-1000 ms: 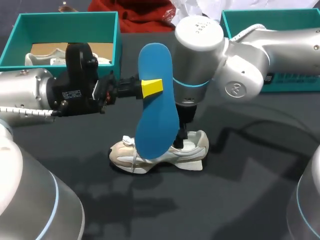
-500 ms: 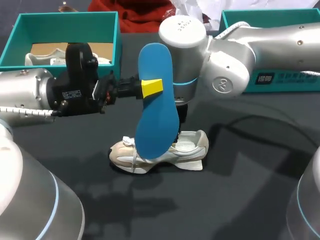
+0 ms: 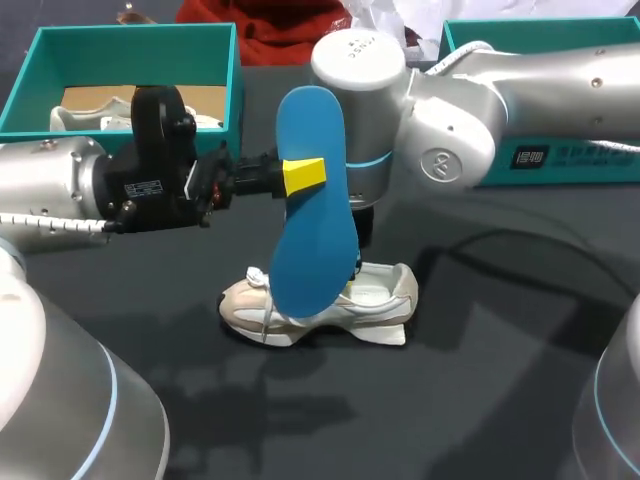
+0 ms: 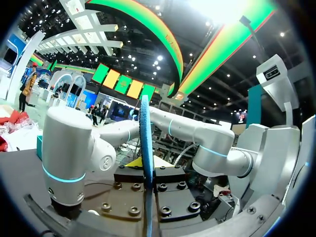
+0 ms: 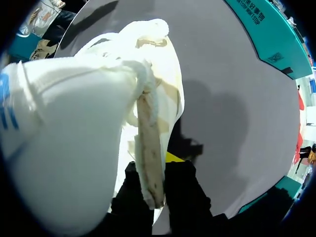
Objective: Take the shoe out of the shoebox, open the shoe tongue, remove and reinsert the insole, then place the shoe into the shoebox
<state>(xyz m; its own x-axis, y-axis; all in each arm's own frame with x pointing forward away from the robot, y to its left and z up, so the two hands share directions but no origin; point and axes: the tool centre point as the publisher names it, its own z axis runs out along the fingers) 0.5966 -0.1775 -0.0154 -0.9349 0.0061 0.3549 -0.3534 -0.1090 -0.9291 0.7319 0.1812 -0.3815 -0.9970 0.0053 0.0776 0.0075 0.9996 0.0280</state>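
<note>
- Head view: a low sneaker [image 3: 385, 300] is sitting upright on its sole near the middle of the dark table [image 3: 500, 400], toe pointing toward the left arm's side, heel toward the right arm's.
- It is showing a cream and beige upper, white laces and a thick pale sole.
- One blue insole [image 3: 312, 200] is hanging on end above the sneaker, its long axis nearly vertical and its wider end pointing down. This end is overlapping the sneaker's midfoot, and contact cannot be told.
- My left gripper [image 3: 300, 177] is pinching the insole's upper half from both faces, one yellow tip lying flat on the blue. In the left wrist view the insole is standing edge-on between the closed fingers.
- My right gripper [image 5: 158, 197] is gripping the sneaker at its opening from behind the insole. In the right wrist view its two dark fingers are clamping a beige strip of the sneaker's upper between them, narrow, with a sliver of yellow tip showing.
- Two teal shoeboxes are lying along the table's far edge: one shoebox [image 3: 30, 60] on the left side and a second shoebox [image 3: 560, 165] on the right, each well apart from the sneaker.
- Counting footwear gives two: the sneaker on the table and a second pale shoe [image 3: 75, 118] lying in the left box beside brown cardboard.
</note>
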